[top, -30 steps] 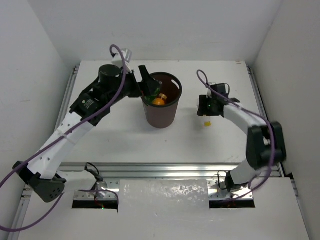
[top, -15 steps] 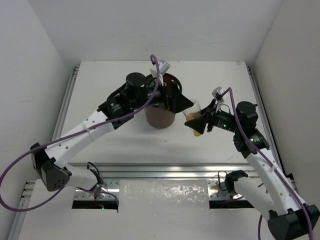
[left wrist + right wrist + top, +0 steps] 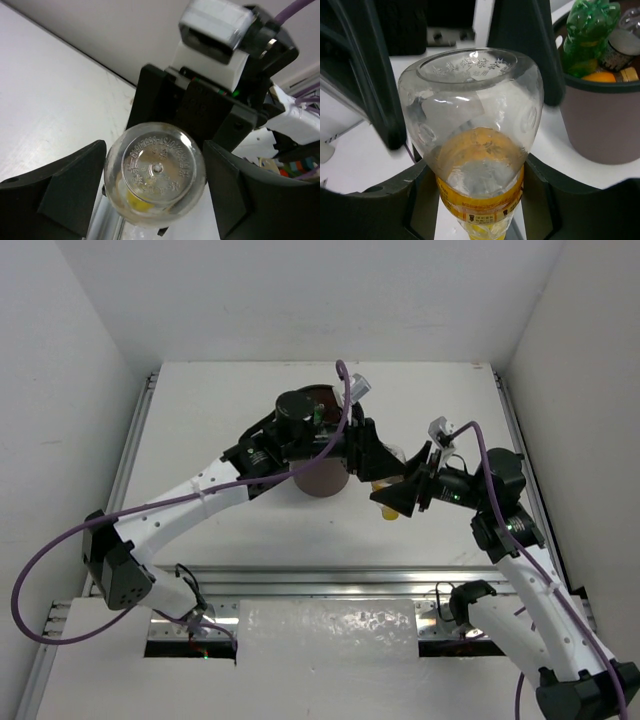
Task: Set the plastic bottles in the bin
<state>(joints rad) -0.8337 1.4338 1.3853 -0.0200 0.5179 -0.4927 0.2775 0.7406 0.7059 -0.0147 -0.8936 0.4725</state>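
Holding orange-filled bottle (image 3: 475,150) clamped in right gripper (image 3: 402,495), centre-right of top view, just right of bin (image 3: 320,480). Flanking bottle base with left gripper (image 3: 156,180) fingers, close on both sides; cannot tell whether gripping. Green bottle (image 3: 590,30) inside bin, upper right of right wrist view.

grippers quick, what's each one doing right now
left gripper: jaws sit either side of the bottle base and seem to touch it; a firm grip cannot be told
right gripper: closed on the same bottle, holding it
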